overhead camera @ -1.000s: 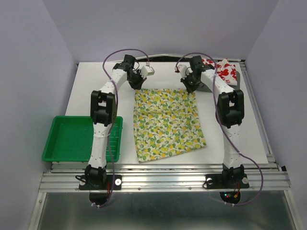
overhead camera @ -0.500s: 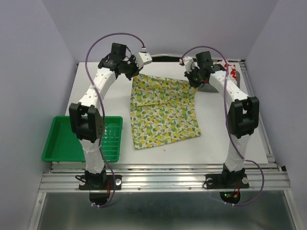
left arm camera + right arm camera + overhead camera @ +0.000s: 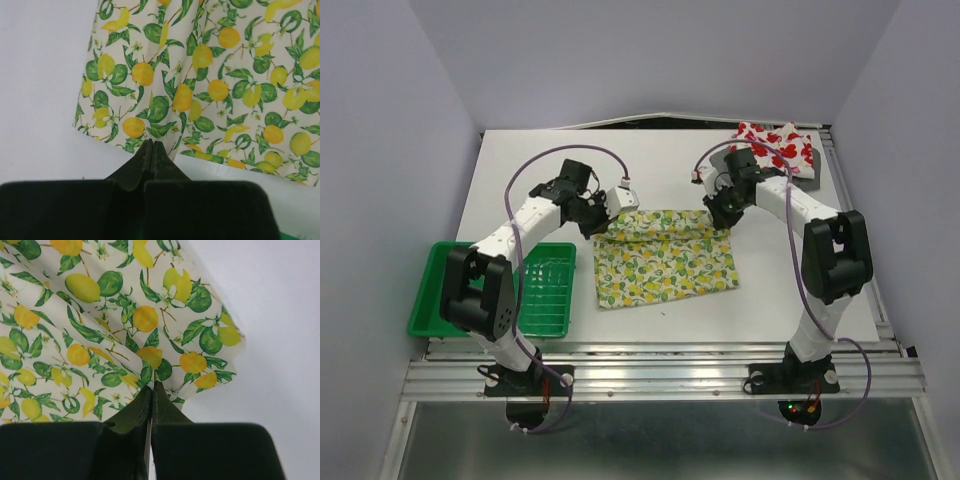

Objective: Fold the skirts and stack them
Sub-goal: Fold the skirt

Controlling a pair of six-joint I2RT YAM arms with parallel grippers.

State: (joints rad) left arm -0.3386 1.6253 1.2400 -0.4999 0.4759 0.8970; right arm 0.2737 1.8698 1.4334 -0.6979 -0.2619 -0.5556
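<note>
I find open white bench [image 3: 660, 160] beyond the lemon-print cloth skirt [image 3: 665, 265]; a green plastic tray [image 3: 455, 285] blocks near left, a red-print cloth bundle [image 3: 778, 148] far right.

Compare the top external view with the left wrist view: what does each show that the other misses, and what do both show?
Only the top external view shows the whole green tray, the red-print skirt at the table's far right corner, and the right hand. Only the left wrist view shows, close up, the left hand with its fingers shut together at the cloth's edge. Both show the lemon skirt on the white table.
</note>
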